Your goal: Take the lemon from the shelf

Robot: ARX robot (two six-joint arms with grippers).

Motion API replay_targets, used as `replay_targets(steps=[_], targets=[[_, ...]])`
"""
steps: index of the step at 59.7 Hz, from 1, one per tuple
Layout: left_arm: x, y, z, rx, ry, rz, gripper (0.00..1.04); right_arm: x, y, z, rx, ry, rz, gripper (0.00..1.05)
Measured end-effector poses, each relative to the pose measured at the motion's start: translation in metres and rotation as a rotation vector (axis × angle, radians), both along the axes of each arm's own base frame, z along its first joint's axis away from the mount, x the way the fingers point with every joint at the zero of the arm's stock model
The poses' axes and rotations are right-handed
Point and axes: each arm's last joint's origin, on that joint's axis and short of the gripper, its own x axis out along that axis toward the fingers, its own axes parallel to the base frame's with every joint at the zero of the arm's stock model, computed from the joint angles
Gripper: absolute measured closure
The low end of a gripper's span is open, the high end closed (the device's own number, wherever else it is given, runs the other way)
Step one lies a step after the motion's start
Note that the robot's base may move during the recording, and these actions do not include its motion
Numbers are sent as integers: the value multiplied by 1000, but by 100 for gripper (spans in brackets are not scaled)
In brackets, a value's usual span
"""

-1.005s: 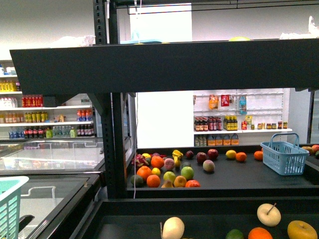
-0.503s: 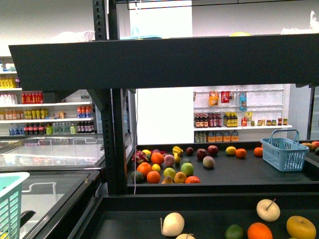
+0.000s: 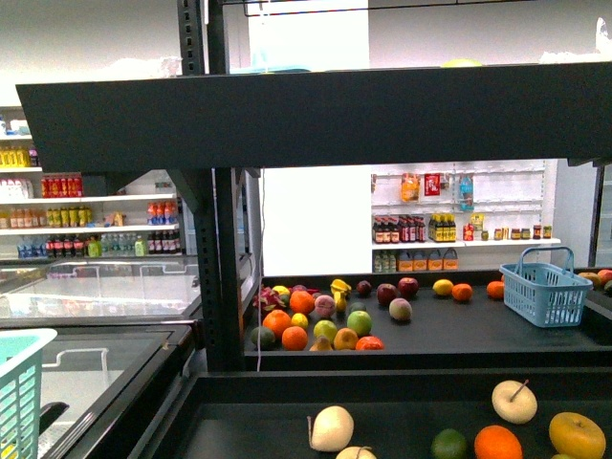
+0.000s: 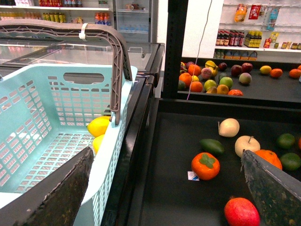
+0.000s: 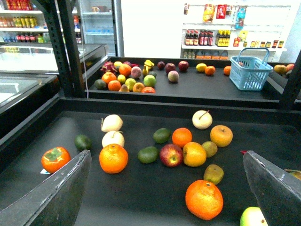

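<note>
While both tools gape wide, shelf (image 5: 155,207) rim bounds fruit; bare tray at near edge.

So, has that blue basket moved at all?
No. The blue basket still sits right beside the same orange; the whole view just shifted slightly.

No text, brand, number or sign could be read in any of the views. The bottles and jars on the distant white store shelves (image 3: 457,251) carried coloured labels, but they were too small and blurred to make out. A small white tag (image 4: 192,175) lay on the black shelf (image 4: 160,188), its print illegible.
</note>
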Motion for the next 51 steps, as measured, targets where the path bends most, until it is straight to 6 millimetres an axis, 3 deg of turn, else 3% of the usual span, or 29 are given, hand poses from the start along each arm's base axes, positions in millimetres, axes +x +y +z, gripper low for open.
replay_targets(steps=[51], targets=[[0,0,0,0,0,0,8,0,0,0,0,0,0,7]])
